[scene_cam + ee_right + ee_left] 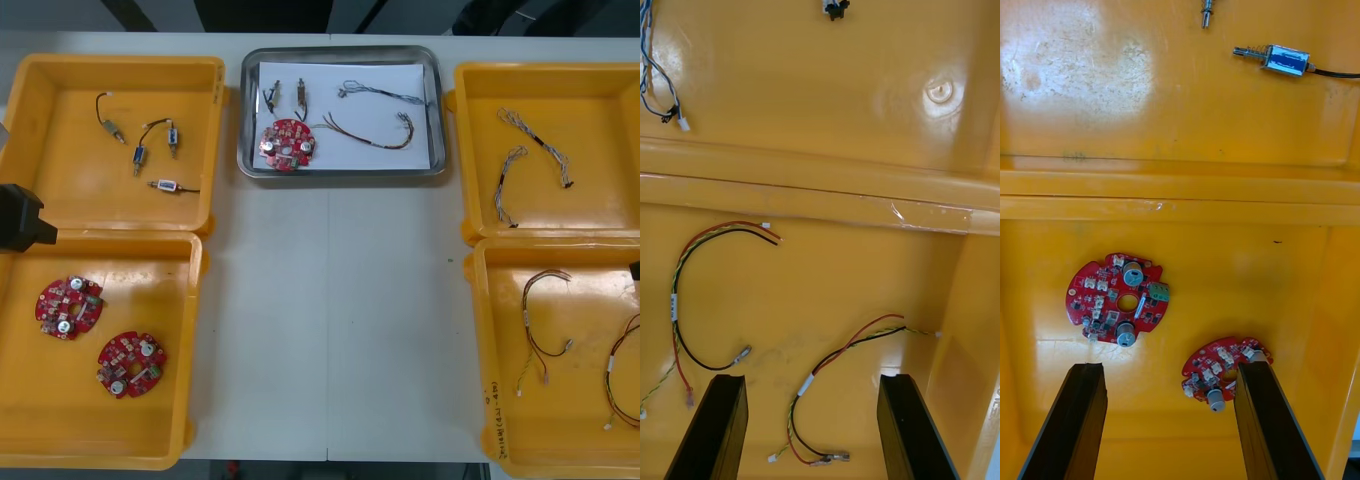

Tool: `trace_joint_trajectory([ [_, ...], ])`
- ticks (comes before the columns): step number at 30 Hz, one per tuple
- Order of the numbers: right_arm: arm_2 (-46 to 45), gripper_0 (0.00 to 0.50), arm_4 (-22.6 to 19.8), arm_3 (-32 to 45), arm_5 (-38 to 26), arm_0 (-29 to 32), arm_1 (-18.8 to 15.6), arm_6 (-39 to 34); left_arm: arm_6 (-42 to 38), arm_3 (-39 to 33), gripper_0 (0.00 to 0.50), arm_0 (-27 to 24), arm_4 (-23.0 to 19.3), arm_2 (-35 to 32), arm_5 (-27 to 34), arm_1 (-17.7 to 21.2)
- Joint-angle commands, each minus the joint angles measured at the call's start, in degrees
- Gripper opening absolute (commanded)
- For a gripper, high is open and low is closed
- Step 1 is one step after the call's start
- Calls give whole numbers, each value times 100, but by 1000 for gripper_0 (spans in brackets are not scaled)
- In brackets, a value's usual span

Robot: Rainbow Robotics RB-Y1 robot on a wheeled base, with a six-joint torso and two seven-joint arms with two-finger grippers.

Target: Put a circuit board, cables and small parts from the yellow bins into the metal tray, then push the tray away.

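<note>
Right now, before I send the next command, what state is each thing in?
left gripper: open, above two circuit boards in the near left bin.
right gripper: open, above red and yellow cables in the near right bin.
metal tray: white inside, loaded.
tray's circuit board: lying flat.
tray's small metal parts: two, side by side.
tray's blue and white cable: loose, uncoiled.
tray's red and yellow cable: loose, curved.

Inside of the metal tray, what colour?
White liner inside the shiny metal tray. The front view shows it best.
</note>
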State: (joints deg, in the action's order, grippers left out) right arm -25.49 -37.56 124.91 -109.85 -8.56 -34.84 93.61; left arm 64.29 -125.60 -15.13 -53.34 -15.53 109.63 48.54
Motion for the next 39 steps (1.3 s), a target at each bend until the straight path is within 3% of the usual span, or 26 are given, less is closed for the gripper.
trace_joint_trajectory([
  [1,-220,500,-67,51,-15,144,-85,-290,-39,-149,500,90,-36,-187,37,261],
  [10,-316,500,-164,51,-15,215,188,-457,-39,-149,500,90,-36,-187,37,261],
  [39,-246,500,-261,51,-15,294,144,-537,-39,-149,500,90,-36,-187,37,261],
])
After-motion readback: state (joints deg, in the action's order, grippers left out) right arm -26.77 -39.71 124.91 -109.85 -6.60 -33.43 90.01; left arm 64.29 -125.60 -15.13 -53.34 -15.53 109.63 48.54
